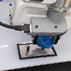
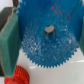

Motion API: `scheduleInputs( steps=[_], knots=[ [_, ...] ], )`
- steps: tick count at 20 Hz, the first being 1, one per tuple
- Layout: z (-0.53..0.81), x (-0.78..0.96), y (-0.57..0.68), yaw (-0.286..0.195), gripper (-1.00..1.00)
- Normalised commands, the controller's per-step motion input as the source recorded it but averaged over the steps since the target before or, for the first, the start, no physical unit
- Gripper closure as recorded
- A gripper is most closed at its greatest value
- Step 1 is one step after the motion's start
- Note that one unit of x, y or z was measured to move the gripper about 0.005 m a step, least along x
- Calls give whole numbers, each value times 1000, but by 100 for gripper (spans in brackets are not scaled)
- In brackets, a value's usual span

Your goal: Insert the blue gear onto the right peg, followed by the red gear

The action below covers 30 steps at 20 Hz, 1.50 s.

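The blue gear (image 1: pixel 44 43) hangs just over the black-framed pale plate (image 1: pixel 25 51), with my gripper (image 1: pixel 44 40) shut on its rim. In the wrist view the blue gear (image 2: pixel 47 47) fills most of the frame, clamped between the green finger pads (image 2: pixel 7 44). A grey-brown spot shows through its centre hole (image 2: pixel 48 30); I cannot tell whether that is the right peg. In the exterior view a dark peg is in sight on the plate to the left of the gear. The red gear (image 2: pixel 18 76) lies on the white surface beside the blue gear's edge, partly cut off.
The arm's white body (image 1: pixel 35 8) fills the upper part of the exterior view, with a black cable (image 1: pixel 7 24) running off to the exterior view's left. White tabletop (image 1: pixel 58 67) surrounds the plate.
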Motion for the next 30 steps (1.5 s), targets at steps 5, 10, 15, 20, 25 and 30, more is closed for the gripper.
scheduleInputs(
  steps=[5,10,15,20,25,30],
  knots=[
    [34,226,-2,0,100],
    [-193,178,-90,0,100],
    [-223,200,-4,0,100],
    [287,358,-35,0,100],
    [5,226,8,0,100],
    [16,165,11,0,100]
  ],
)
